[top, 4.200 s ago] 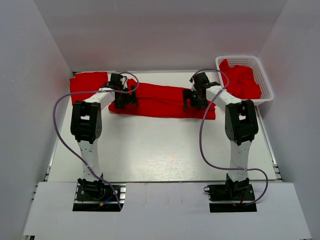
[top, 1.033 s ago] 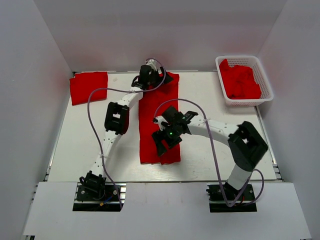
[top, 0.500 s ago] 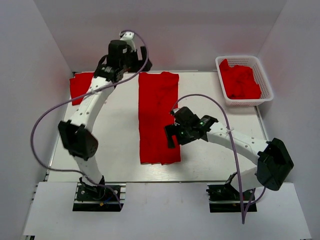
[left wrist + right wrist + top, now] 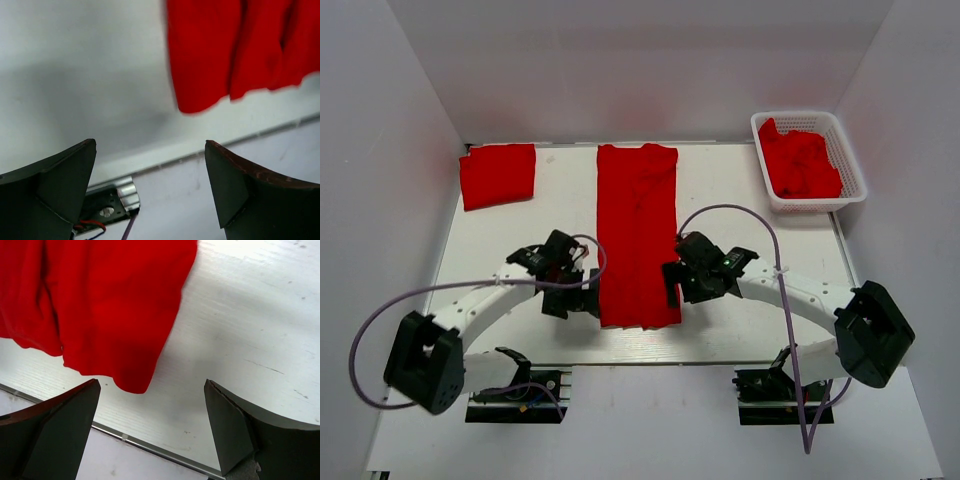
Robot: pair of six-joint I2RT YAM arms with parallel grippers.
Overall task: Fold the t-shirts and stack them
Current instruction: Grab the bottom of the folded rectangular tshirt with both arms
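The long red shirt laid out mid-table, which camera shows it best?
The top external view: the long red shirt shows whole there, folded into a narrow strip. Each wrist view catches only one near corner of it.

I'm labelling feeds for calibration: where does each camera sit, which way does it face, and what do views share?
Top external: above and behind the bases, looking down at the table; shows both arms, the long t-shirt, a folded t-shirt, the basket.
Left wrist: on the left arm, looking past the open left fingers at the long t-shirt's near left corner.
Right wrist: on the right arm, past the open right fingers at the near right corner.
Shared: both wrist views show its near hem and the table's front edge.
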